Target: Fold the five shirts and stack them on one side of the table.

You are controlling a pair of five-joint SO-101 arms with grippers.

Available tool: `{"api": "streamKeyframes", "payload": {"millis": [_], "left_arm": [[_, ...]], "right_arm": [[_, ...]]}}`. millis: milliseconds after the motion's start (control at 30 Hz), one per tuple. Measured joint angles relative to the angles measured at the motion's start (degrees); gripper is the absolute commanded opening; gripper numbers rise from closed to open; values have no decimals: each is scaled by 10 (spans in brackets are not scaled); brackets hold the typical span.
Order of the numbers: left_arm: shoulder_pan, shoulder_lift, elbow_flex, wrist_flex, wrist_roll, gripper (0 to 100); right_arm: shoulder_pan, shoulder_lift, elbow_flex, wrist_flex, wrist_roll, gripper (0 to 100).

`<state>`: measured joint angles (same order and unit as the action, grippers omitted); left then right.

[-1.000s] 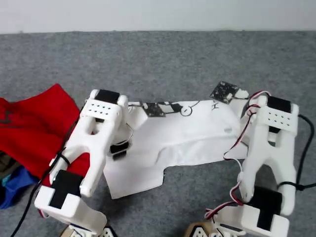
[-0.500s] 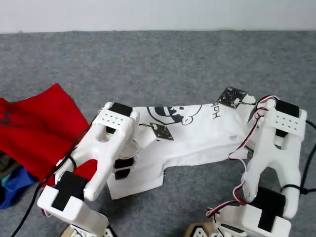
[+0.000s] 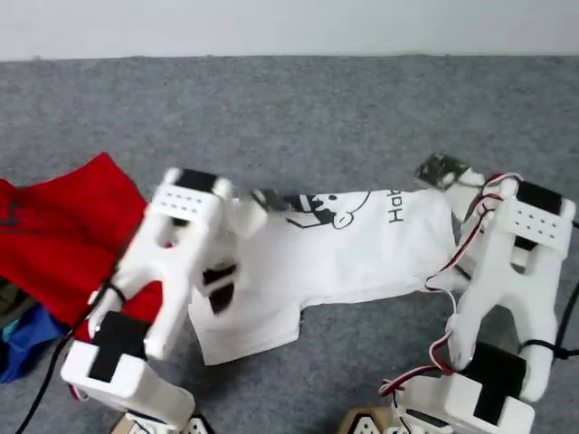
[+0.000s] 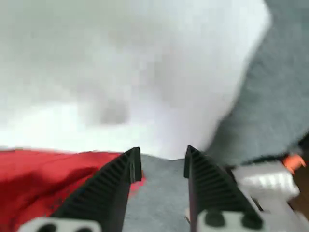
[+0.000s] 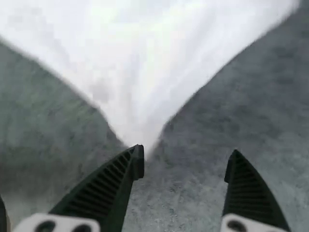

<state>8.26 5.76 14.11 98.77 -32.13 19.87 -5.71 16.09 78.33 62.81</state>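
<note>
White arms (image 3: 176, 262), ribbed black claws (image 4: 162, 157), red wires (image 3: 466, 240)

My gripper (image 5: 187, 151) hangs over the grey table (image 5: 241, 96), its black ridged jaws spread wide apart; the white shirt (image 5: 145, 53) narrows to a bunched point just beside one fingertip (image 5: 136, 154).

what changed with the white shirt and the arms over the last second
The white printed shirt got drawn flatter toward the right arm, baring its black print. The right gripper shifted outward; the left gripper swung in, then back. Both are open. The red shirt stayed put.
</note>
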Motion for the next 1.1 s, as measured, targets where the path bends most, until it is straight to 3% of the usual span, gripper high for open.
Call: {"api": "streamKeyframes", "payload": {"millis": [167, 433, 833, 1100], "left_arm": [[-44, 0, -60, -40, 63, 14], [-42, 61, -62, -80, 95, 14], [-40, 197, -68, -189, 129, 14], [-40, 177, -77, -188, 156, 14]], "right_arm": [[-74, 2, -15, -31, -120, 8], [-114, 77, -15, -146, -241, 11], [-108, 265, -15, -440, -251, 12], [-106, 236, -15, -410, -256, 14]]}}
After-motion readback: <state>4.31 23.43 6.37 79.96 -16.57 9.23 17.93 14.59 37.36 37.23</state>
